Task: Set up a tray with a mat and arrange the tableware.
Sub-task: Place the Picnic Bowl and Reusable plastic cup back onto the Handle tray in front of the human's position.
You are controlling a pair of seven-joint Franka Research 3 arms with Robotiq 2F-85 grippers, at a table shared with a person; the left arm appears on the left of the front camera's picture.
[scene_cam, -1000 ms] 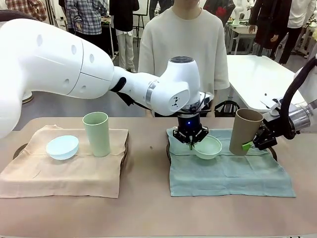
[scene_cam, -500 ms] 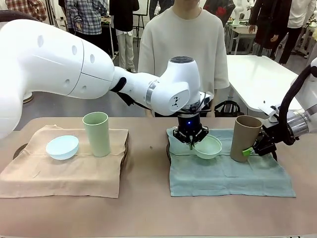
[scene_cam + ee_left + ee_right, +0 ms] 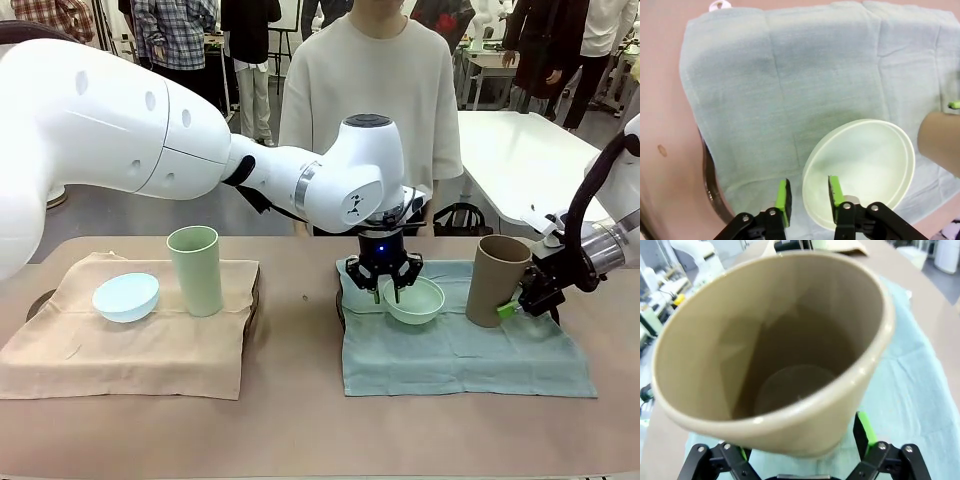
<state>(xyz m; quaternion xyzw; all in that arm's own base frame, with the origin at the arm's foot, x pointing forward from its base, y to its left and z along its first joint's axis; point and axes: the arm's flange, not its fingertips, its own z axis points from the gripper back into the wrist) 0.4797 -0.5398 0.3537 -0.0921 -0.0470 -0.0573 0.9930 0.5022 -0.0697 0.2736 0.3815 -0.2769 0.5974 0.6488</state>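
left gripper (image 3: 391,293): over near rim of mint green bowl (image 3: 414,300); jaws parted, one finger inside the bowl, one outside, rim between them, pads not pressing
mint green bowl: on blue-green mat (image 3: 460,345), right half of table (image 3: 300,420)
right gripper (image 3: 516,306): around base of tan cup (image 3: 494,281); green pads either side of it, seem closed on it
tan cup: tilted slightly, bottom on the blue-green mat, right of the bowl
left side: pale blue bowl (image 3: 126,297) and light green cup (image 3: 195,270) on beige mat (image 3: 130,355); cup upright, bowl just left of it
person (image 3: 375,90): standing at far side

Matte plastic mint green bowl (image 3: 860,172); tan brown cup (image 3: 772,347) satin-smooth; mat (image 3: 805,90) soft woven cloth.
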